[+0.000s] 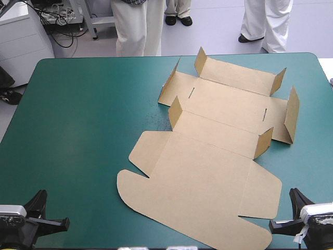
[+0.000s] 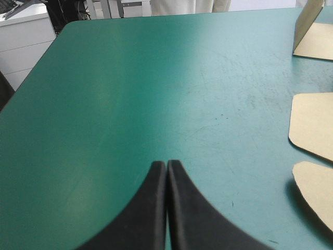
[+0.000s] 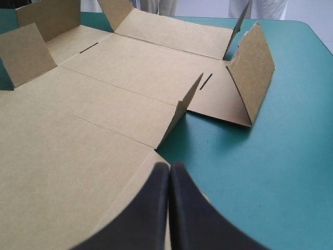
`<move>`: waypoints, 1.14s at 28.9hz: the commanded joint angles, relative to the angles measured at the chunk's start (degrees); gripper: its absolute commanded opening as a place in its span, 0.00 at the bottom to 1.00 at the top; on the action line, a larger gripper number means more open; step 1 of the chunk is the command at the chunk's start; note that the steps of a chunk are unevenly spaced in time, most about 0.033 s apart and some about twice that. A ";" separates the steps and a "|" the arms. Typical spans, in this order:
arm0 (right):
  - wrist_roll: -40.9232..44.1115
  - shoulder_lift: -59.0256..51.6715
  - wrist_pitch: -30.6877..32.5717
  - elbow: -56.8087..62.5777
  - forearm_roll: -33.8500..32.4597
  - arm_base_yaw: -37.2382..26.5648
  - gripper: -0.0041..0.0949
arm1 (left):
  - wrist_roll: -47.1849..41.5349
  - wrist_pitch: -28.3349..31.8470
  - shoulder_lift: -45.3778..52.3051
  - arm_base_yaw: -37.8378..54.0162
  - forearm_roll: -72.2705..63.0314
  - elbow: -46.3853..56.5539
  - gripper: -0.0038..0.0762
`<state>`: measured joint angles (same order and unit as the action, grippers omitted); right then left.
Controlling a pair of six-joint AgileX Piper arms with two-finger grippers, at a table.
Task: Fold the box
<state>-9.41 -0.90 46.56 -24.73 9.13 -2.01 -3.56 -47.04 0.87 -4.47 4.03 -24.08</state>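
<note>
The brown box (image 1: 208, 156) lies as a cut sheet on the teal-green table, right of the middle, with several small flaps standing up around its far half. Its wide lid panel (image 1: 197, 198) lies flat toward the near edge. My left gripper (image 1: 44, 205) is at the near left corner, shut, over bare cover (image 2: 167, 164), with the box's rounded edge (image 2: 315, 125) well off to its side. My right gripper (image 1: 291, 200) is at the near right corner, shut, its tips (image 3: 169, 165) at the lid's side flap. A raised flap (image 3: 179, 109) stands just ahead.
Bare teal-green cover (image 1: 83, 120) takes up most of the left half of the table. A white cabinet (image 1: 23, 36) stands beyond the far left corner.
</note>
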 commanded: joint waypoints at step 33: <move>1.06 -1.30 -4.37 -1.31 -1.10 -0.12 0.79 | -0.18 4.33 0.87 0.09 0.02 -1.15 0.01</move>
<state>-9.35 -0.90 46.56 -24.73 9.00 -2.01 -3.51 -47.02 0.87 -4.47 4.03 -24.08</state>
